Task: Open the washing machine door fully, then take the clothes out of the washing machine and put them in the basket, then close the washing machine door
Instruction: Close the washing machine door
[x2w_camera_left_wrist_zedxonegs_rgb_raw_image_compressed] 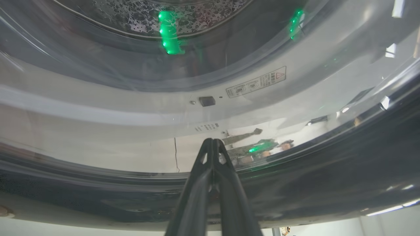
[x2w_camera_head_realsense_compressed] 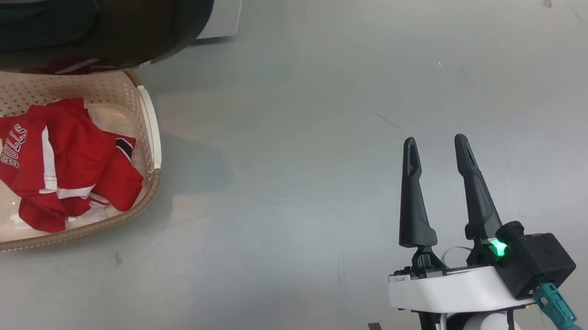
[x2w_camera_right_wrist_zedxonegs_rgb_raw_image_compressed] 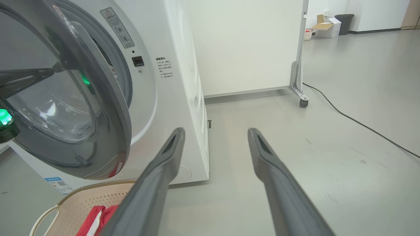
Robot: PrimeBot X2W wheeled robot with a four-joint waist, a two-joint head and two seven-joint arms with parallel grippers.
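Grey floor [x2w_camera_head_realsense_compressed: 329, 104] | clothes [x2w_camera_head_realsense_compressed: 65, 161] already in basket [x2w_camera_head_realsense_compressed: 152, 188] beneath washing machine door [x2w_camera_head_realsense_compressed: 177, 5] | left gripper [x2w_camera_left_wrist_zedxonegs_rgb_raw_image_compressed: 212, 141] clenched, empty, at door glass, likely to push it shut | right gripper [x2w_camera_head_realsense_compressed: 436, 141] spread, idle, clear of the door's swing

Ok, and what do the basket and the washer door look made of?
The basket: matte cream plastic, apparently, given moulded perforations and a braid-pattern brown rim. The washing machine door: glossy dark rim, probably plastic, showing reflections; its centre see-through, likely glass.
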